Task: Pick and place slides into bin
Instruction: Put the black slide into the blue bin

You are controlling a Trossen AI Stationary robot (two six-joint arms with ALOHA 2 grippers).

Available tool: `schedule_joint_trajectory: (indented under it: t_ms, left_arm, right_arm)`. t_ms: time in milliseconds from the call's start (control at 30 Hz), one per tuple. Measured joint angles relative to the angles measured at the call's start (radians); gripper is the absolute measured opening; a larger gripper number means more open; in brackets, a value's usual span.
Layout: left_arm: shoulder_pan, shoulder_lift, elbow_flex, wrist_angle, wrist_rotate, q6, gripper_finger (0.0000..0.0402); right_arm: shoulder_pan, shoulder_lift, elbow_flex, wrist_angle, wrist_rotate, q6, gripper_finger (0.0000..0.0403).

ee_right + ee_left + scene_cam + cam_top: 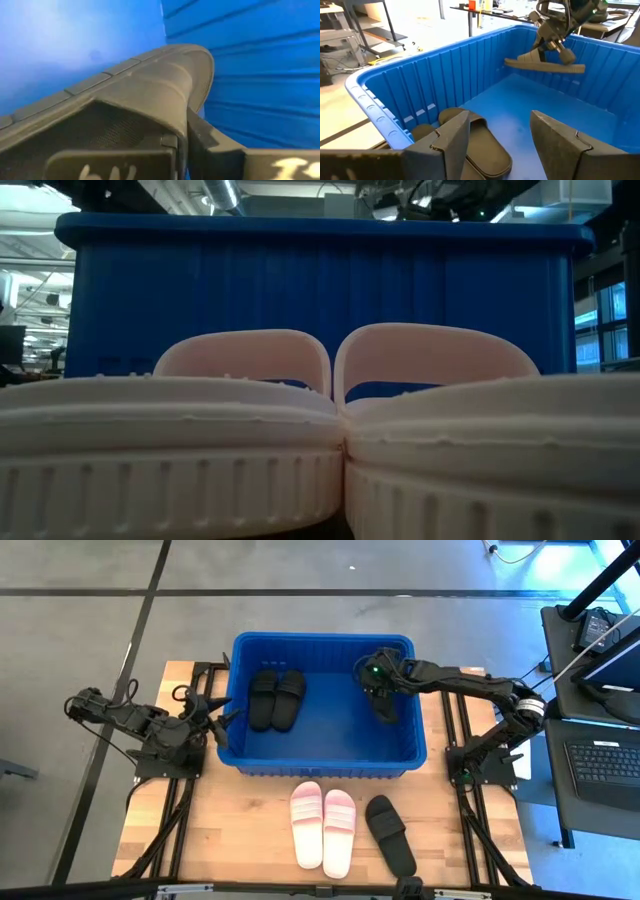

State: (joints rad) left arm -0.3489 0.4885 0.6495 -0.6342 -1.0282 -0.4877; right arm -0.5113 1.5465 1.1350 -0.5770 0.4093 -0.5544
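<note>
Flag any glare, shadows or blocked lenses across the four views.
High view: bright floor glare top right; bin evenly lit. Low view: two pale slides fill the foreground, hiding the table. Right wrist view: the black slide in the right pincer covers most of the frame. Left wrist view: clear past the open left pincer, beside the bin.

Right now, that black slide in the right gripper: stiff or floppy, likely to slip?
Probably fairly stiff: the black slide juts out level from the right gripper without drooping. Seemingly light, held by its strap alone. The matte, ribbed strap likely resists slipping over the bin.
</note>
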Motion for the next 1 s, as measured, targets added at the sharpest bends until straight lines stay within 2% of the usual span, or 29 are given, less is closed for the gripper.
schedule_joint_trajectory:
  t_ms: [233, 667, 1000]
  left_arm:
    - [0.000, 0.000, 0.000, 0.000, -0.007, 0.000, 0.0202]
    - [0.000, 0.000, 0.000, -0.002, -0.008, 0.001, 0.0202]
    - [0.000, 0.000, 0.000, -0.004, -0.007, 0.001, 0.0202]
  right_arm:
    - [-0.016, 0.074, -0.008, 0.067, 0.027, -0.001, 0.0013]
    - [-0.026, 0.214, -0.008, 0.042, 0.086, 0.001, 0.0018]
    - [-0.026, 0.227, -0.008, 0.046, 0.087, 0.002, 0.0056]
